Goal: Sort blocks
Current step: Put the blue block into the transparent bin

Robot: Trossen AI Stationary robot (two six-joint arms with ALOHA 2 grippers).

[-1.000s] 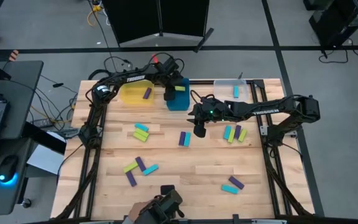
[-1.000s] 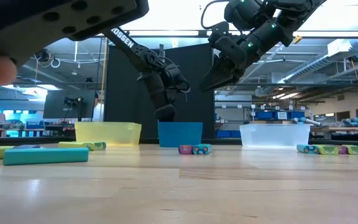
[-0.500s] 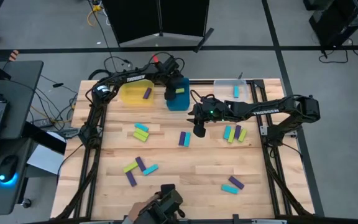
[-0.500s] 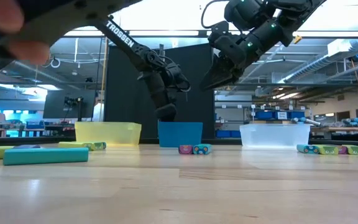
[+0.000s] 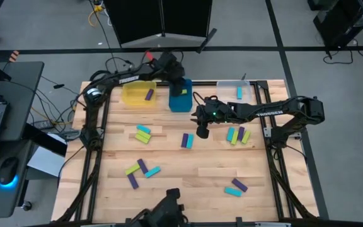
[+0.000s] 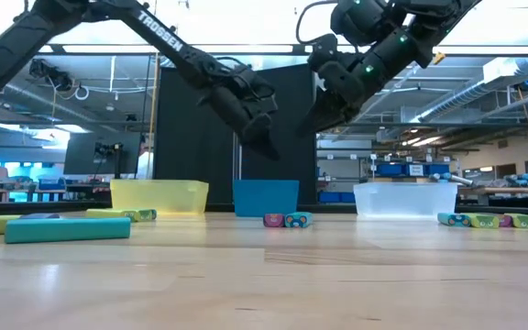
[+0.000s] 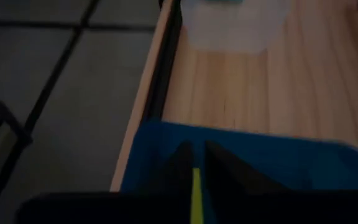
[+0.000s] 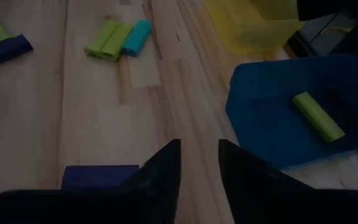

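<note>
Three bins stand in a row: yellow bin (image 5: 131, 94), blue bin (image 5: 180, 103), clear bin (image 5: 230, 88). Each contains one block: purple (image 5: 149, 94), lime (image 5: 183, 90), cyan (image 5: 239, 93).

The other blocks (image 5: 142, 132) lie on the table in five clusters in front of the blue bin.

The left gripper (image 5: 176, 77) hangs over the blue bin, fingers (image 7: 219, 171) narrow. A thin lime strip shows in the gap; whether it is gripped cannot be told.

The right gripper (image 5: 201, 133) hangs raised in front of the blue bin, moderately spread and empty.
</note>
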